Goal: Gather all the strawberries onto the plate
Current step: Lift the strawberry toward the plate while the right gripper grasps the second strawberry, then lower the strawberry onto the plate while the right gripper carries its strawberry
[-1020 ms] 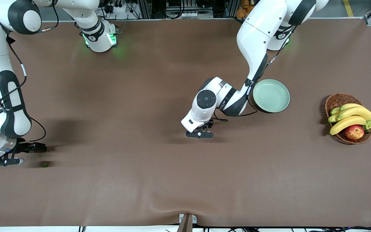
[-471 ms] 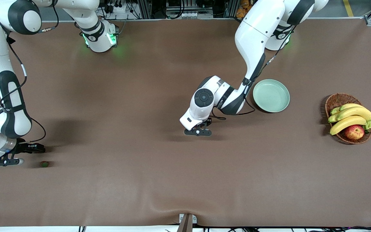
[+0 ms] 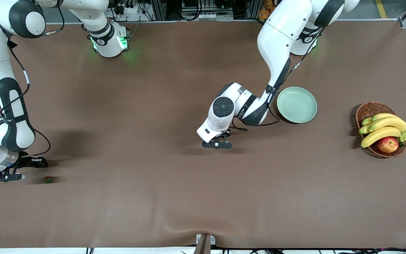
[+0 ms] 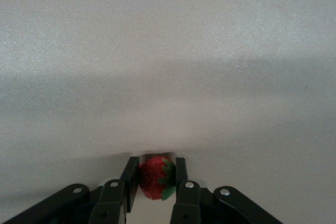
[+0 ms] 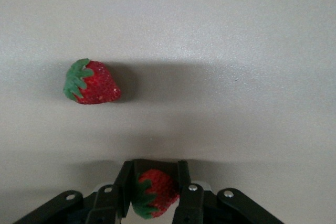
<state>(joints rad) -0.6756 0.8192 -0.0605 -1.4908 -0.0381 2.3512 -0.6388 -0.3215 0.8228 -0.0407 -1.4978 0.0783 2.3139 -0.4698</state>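
Pinching one strawberry (image 4: 155,177) between the fingers of the left gripper (image 4: 156,179), low over the middle of the brown table (image 3: 153,197) and near the plate (image 3: 296,104), with the wrist hiding the fruit from the front camera. Pinching a second strawberry (image 5: 152,192) in the right gripper (image 5: 154,192) at the right arm's end of the table, again visible in the wrist view only. Lying loose on the cloth just beside that gripper – a third strawberry (image 3: 49,179), seen on its side with the green cap showing. Counting, then: three strawberries, two gripped and one free; one mint-green plate, holding nothing as yet. Sitting well apart at the left arm's end: one wicker basket (image 3: 372,108) with a bunch of bananas (image 3: 384,128) and a single apple (image 3: 387,144). Judging progress as early – no berry delivered so far, both grasps apparently just made, neither visibly lifted clear of the cloth. Remaining, by this reading: carrying the two gripped berries to the plate, releasing them inside the rim, then going for the loose one, a long haul for the right arm given how far the plate stands from that end.
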